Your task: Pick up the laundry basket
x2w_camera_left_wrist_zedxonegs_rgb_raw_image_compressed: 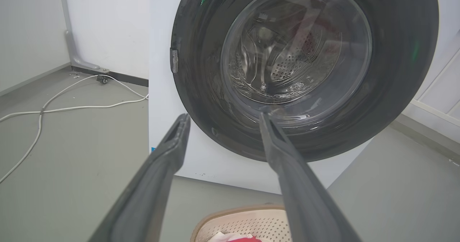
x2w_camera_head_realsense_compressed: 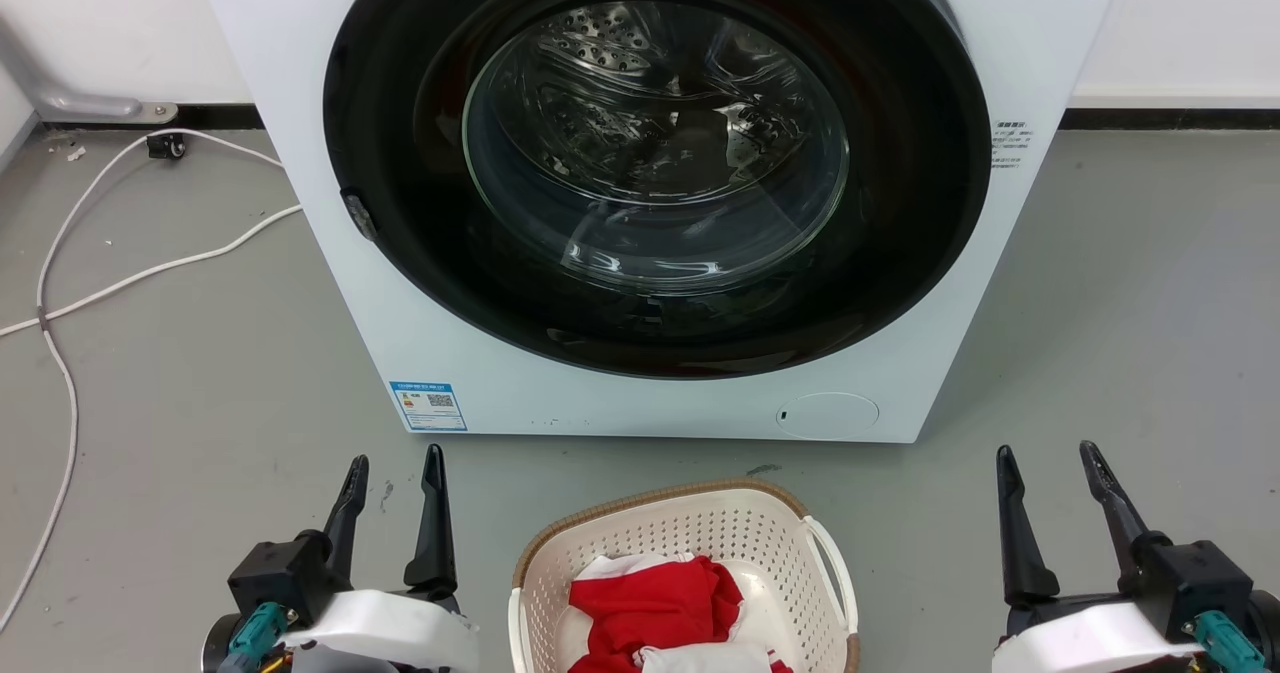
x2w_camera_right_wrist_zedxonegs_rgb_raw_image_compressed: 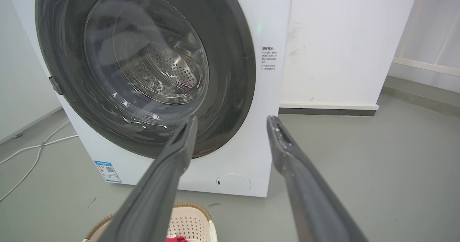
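- Head view: saw laundry basket (x2w_camera_head_realsense_compressed: 690, 531) at bottom centre, standing on grey floor (x2w_camera_head_realsense_compressed: 1100, 353), near end cut by the lower edge of the frame.
- Found red cloth (x2w_camera_head_realsense_compressed: 655, 603) and some white fabric lying inside it.
- Noted white washing machine (x2w_camera_head_realsense_compressed: 440, 333) across upper middle, above basket in frame, with round dark-ringed glass door (x2w_camera_head_realsense_compressed: 655, 143) facing the camera.
- Spotted left gripper (x2w_camera_head_realsense_compressed: 395, 458) at lower left, fingers pointing up and spread apart, gripping nothing, beside basket with bare floor between.
- Spotted right gripper (x2w_camera_head_realsense_compressed: 1046, 450) at lower right, fingers likewise parted and empty, farther off from basket than the left one.
- Logged white cable (x2w_camera_head_realsense_compressed: 150, 271) trailing over floor at left, blue label (x2w_camera_head_realsense_compressed: 428, 405) at machine's lower left, round cap (x2w_camera_head_realsense_compressed: 828, 415) at its lower right.
- Left wrist view: saw left gripper's (x2w_camera_left_wrist_zedxonegs_rgb_raw_image_compressed: 224, 115) two dark fingers rising from bottom edge, wide apart, nothing held, tips over lower part of door.
- Caught basket's brown rim (x2w_camera_left_wrist_zedxonegs_rgb_raw_image_compressed: 237, 210) at bottom centre between the fingers, partly hidden behind the right-hand finger in frame, with a bit of red cloth showing.
- Right wrist view: saw right gripper (x2w_camera_right_wrist_zedxonegs_rgb_raw_image_compressed: 233, 118) with fingers held wide, empty, tips against machine front.
- Found basket (x2w_camera_right_wrist_zedxonegs_rgb_raw_image_compressed: 187, 220) at bottom, left of centre, partly behind the left-hand finger in frame, on floor just before the machine.
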Robot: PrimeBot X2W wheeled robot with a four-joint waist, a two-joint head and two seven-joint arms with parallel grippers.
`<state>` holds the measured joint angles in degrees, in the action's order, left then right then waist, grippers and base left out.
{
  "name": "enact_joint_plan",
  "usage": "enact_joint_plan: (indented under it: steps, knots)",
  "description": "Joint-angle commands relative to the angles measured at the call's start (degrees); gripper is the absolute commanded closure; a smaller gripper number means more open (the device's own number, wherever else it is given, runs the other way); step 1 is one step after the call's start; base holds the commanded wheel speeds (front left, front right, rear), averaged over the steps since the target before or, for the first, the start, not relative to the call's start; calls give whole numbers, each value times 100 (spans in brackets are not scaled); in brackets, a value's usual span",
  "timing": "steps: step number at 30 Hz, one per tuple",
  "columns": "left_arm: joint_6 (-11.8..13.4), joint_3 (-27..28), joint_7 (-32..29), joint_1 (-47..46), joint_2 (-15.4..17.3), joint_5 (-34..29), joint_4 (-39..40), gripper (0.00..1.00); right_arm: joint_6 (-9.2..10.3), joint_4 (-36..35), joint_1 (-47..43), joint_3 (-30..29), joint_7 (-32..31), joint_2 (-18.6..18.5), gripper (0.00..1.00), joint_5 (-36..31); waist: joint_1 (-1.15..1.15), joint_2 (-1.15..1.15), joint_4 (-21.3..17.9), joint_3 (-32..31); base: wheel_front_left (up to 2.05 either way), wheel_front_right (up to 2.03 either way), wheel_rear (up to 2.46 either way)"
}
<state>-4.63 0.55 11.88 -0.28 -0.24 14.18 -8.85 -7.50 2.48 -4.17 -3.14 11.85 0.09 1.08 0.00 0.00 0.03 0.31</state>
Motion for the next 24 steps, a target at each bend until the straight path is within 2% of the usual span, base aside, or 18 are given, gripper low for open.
enact_joint_plan:
  steps: [1, 24]
  knots:
    - [-30, -16, 61, 41, 31, -130, 25, 0, 2, -70, -82, 9, 58, -14, 0, -135, 0, 0, -2, 0, 0, 0, 0]
    - [85, -115, 342, 170, 35, -1145, 60, 0, 2, -262, -250, 22, 342, -15, 0, -1080, 0, 0, 18, -34, 0, 0, 0]
